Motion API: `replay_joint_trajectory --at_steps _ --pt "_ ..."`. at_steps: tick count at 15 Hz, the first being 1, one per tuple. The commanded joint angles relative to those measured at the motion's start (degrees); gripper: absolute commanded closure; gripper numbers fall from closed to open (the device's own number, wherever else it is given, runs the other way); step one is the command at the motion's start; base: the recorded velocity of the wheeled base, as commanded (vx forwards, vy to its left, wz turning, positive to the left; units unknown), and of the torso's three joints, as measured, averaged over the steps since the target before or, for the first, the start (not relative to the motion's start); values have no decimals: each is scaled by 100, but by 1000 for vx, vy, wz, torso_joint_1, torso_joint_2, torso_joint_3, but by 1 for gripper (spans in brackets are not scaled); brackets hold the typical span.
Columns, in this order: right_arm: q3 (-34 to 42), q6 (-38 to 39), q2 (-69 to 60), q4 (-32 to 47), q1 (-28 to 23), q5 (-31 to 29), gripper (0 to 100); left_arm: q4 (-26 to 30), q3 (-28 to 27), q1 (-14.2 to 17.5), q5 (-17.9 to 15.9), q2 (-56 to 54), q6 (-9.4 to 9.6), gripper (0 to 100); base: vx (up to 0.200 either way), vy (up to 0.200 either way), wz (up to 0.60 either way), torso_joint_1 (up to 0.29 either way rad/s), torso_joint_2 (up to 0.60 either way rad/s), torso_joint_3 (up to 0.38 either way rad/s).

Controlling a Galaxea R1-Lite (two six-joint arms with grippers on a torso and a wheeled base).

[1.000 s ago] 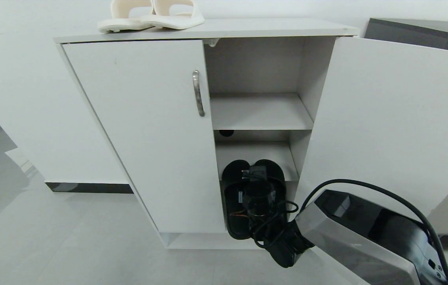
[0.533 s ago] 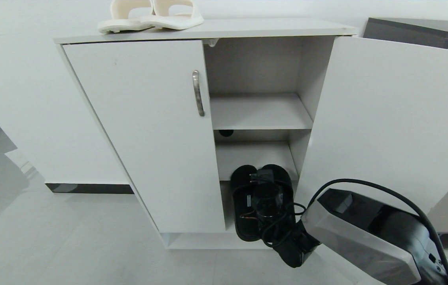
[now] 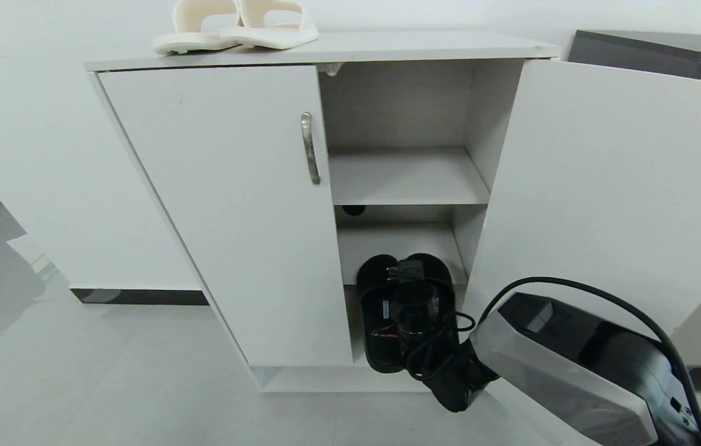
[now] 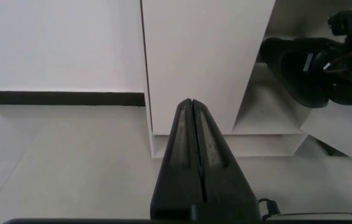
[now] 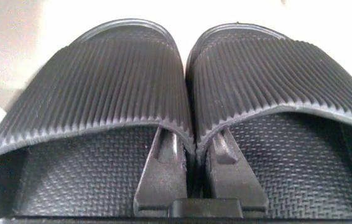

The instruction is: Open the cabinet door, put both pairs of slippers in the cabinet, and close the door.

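Now grips a pair of black ribbed rubber slippers (image 3: 370, 282) in the right claw (image 5: 191, 163), pinching both inner strap edges together, at the front of the middle compartment of the white laminate cabinet (image 3: 418, 42). Judged light, soft and springy, so liable to sag or twist; best taken at the paired straps, as here. Leaves a pair of cream moulded slippers (image 3: 236, 28) on the cabinet top, not yet stowed. Holds the left claw (image 4: 191, 109) pressed shut, low before the closed left door (image 3: 214, 204). Calls for care beside the open right door (image 3: 604, 186) and under the upper shelf.
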Motion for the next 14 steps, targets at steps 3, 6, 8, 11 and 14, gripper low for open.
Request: replay_joint_trajectory --at_steps 3,6,8,11,14 --pt "-48 2 -7 34 2 39 100 2 0 0 3 7 -2 100 200 0 0 -4 4 2" --pt "-57 2 2 104 2 30 100 2 0 0 3 7 -2 100 200 0 0 6 4 4" --pt "-75 -33 37 104 19 30 100 2 0 0 3 7 -2 100 200 0 0 5 -2 0" --pt "-382 -51 248 148 -7 30 100 2 0 0 12 7 -2 100 200 0 0 2 7 1" --pt "-655 -42 292 394 -33 30 100 2 0 0 12 7 -2 100 0 0 0 0 0 0"
